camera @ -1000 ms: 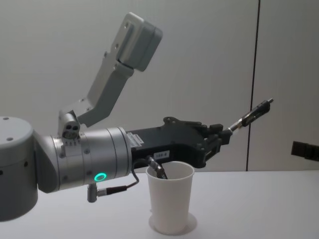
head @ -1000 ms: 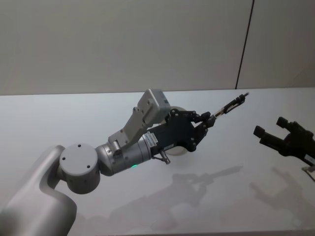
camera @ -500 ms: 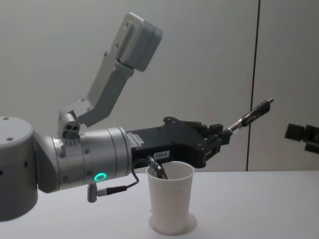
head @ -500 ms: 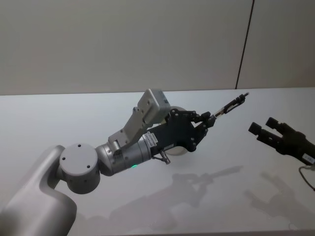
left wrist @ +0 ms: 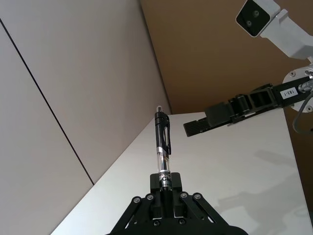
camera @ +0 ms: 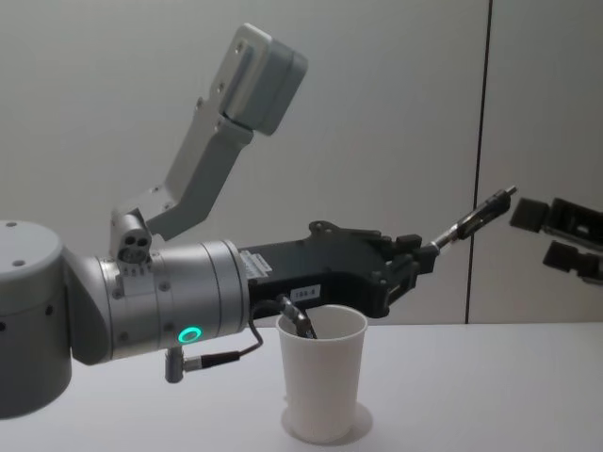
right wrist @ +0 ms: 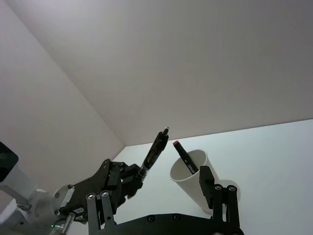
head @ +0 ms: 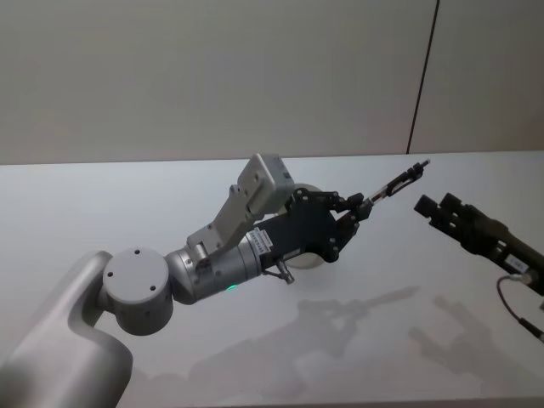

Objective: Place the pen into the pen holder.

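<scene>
My left gripper (head: 361, 208) is shut on the lower end of a black-and-clear pen (head: 399, 181), which slants up and away over the table. The same pen (left wrist: 162, 142) rises straight out of the gripper (left wrist: 166, 190) in the left wrist view. The pen holder, a white paper cup (camera: 323, 377), stands on the table just under the left gripper (camera: 419, 256); in the head view the wrist hides most of the cup (head: 313, 190). My right gripper (head: 433, 206) hovers open a short way right of the pen's tip, and its open fingers (right wrist: 205, 180) frame the cup (right wrist: 193, 183) and pen (right wrist: 154, 152).
Another dark pen with a red end (right wrist: 183, 157) leans inside the cup. The white table (head: 425, 340) stretches bare to the right and front. A grey wall with a dark vertical seam (camera: 480, 160) stands behind.
My right gripper has risen and moved left, closing in on the pen's tip. The left arm, pen and cup have held still.
</scene>
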